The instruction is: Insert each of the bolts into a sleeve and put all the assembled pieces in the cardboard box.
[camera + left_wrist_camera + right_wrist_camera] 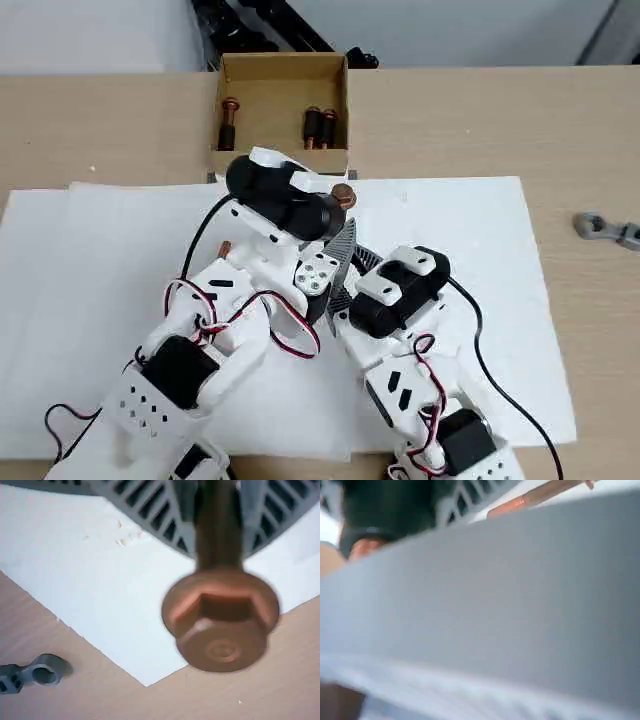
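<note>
White paper (pixel 480 300) underneath; cardboard box (pixel 280 162) at far edge. Right gripper (pixel 348 262): cannot tell jaws. Left gripper (pixel 330 203) clamped on copper bolt (pixel 220 620), just short of box wall; three assembled pieces (pixel 320 128) inside. Best: hold bolt in line with sleeve, seat it before release.

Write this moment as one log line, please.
left fingers: shut on bolt | box: three pieces inside | right arm: close beside left arm | wrench: on table

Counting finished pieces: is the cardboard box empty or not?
Not empty. The box holds three sleeved bolts: one by its left wall, two side by side toward the right.
</note>
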### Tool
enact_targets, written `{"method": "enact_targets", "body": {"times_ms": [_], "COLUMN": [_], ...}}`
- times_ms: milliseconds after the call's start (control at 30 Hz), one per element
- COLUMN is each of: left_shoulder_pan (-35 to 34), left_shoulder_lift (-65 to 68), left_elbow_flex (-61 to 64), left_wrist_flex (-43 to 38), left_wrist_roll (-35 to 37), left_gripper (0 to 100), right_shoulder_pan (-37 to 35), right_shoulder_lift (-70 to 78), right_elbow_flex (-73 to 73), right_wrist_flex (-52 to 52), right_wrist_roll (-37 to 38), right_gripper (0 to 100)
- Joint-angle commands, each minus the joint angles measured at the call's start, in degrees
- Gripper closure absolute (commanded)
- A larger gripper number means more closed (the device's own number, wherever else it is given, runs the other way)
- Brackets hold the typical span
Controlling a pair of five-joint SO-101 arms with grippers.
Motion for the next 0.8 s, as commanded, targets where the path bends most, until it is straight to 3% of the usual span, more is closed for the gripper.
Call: {"method": "enact_targets", "body": {"times_ms": [0,400,767], "left_shoulder_pan": [-2.2,-3.0,-2.9], "left_shoulder_lift": [0.0,0.0,0.0], "left_elbow_flex": [-0.3,-1.5,-9.1], "left_wrist_flex": [-0.4,2.4,10.5], "left_wrist_roll": [0.1,0.6,2.8], "left_gripper": [100,100,100], "right_shoulder_pan": [-0.4,-0.4,-0.3], "right_shoulder_lift": [-0.6,-0.6,-0.6], "right_elbow_flex": [-2.3,-2.3,-2.3], "right_wrist_flex": [-0.6,-0.6,-0.6], "right_wrist_roll": [0.3,0.2,0.2], "right_gripper": [99.5,99.5,99.5]}}
